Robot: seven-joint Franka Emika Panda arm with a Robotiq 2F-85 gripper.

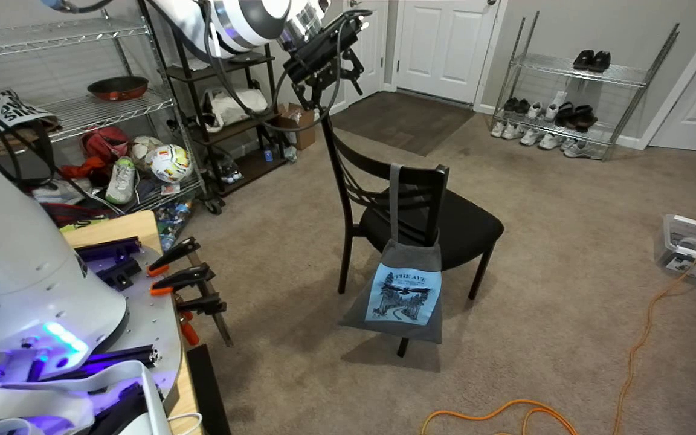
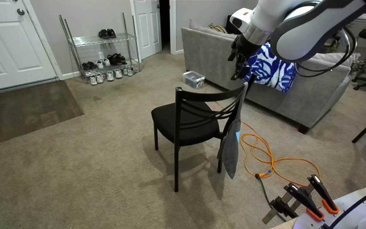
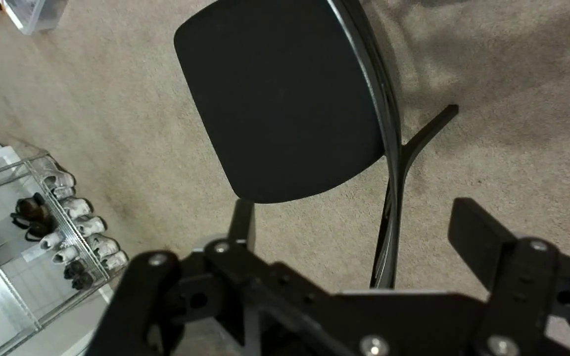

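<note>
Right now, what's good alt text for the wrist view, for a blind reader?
An open end effector, with one end of a black chair's backrest, seen from above, showing between its fingers. Beige carpet lies below; a metal shoe rack stands at lower left.

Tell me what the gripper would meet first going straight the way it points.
Probably the chair back: in the wrist view, the open gripper frames one end of it. Depth is unclear; the gripper might slip past to the carpet.
</note>
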